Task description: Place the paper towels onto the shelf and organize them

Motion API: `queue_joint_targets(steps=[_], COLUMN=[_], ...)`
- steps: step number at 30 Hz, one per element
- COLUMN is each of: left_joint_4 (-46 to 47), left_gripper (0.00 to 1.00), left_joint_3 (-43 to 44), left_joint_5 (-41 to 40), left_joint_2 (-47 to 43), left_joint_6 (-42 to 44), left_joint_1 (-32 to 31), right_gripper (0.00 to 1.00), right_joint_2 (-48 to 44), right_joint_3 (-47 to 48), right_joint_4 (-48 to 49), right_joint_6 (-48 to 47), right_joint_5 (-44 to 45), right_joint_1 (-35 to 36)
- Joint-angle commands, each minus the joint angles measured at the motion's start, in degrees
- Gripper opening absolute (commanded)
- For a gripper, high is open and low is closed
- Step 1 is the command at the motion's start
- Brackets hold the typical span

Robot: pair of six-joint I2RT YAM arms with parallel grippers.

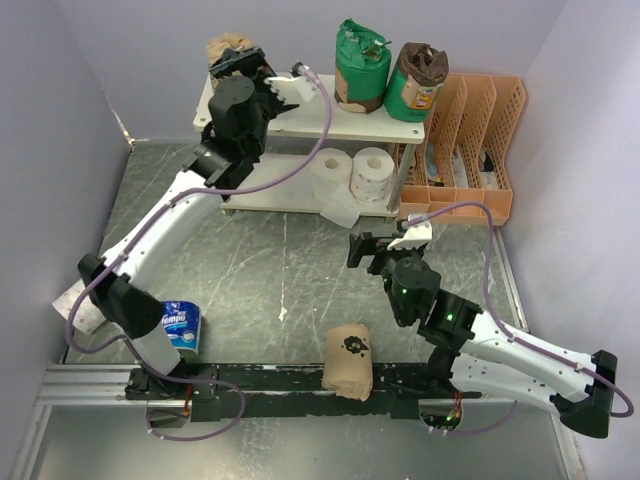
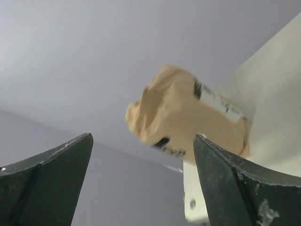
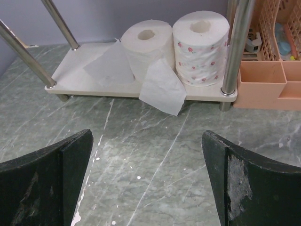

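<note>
The shelf [image 1: 305, 122] stands at the back. A tan bag [image 1: 228, 46] sits on its top left corner; two green bags [image 1: 361, 65] [image 1: 416, 82] stand top right. Two white rolls [image 1: 332, 172] [image 1: 373, 172] sit on the lower tier, one with a loose sheet hanging off. My left gripper [image 1: 238, 62] is open at the tan bag [image 2: 188, 122], which lies just beyond its fingertips, untouched. My right gripper [image 1: 368, 247] is open and empty over the floor, facing the white rolls [image 3: 146, 47] [image 3: 202, 42]. A second tan bag [image 1: 347, 362] and the blue Tempo roll [image 1: 183, 327] lie near the arm bases.
An orange slotted file rack [image 1: 470, 150] stands right against the shelf's right side and shows in the right wrist view [image 3: 268, 80]. Purple walls close in the back and both sides. A black rail [image 1: 270, 385] runs along the near edge under the second tan bag.
</note>
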Motion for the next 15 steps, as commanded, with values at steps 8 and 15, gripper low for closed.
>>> queue_joint_targets(steps=[8,15], left_joint_4=[-40.5,-32.0], left_gripper=[0.99,1.0], left_joint_3=[-8.0,-40.3], left_joint_5=[-1.7,-26.5], left_joint_2=[-23.2,-30.5], left_joint_6=[-48.4,-59.7], left_joint_1=[16.4,20.8], right_gripper=[1.0,1.0], right_joint_2=[3.8,7.5], right_joint_3=[-0.6,0.5], right_joint_4=[3.9,5.9], right_joint_6=[0.5,1.0], right_joint_5=[0.4,-2.9], right_joint_1=[-0.5,-0.8])
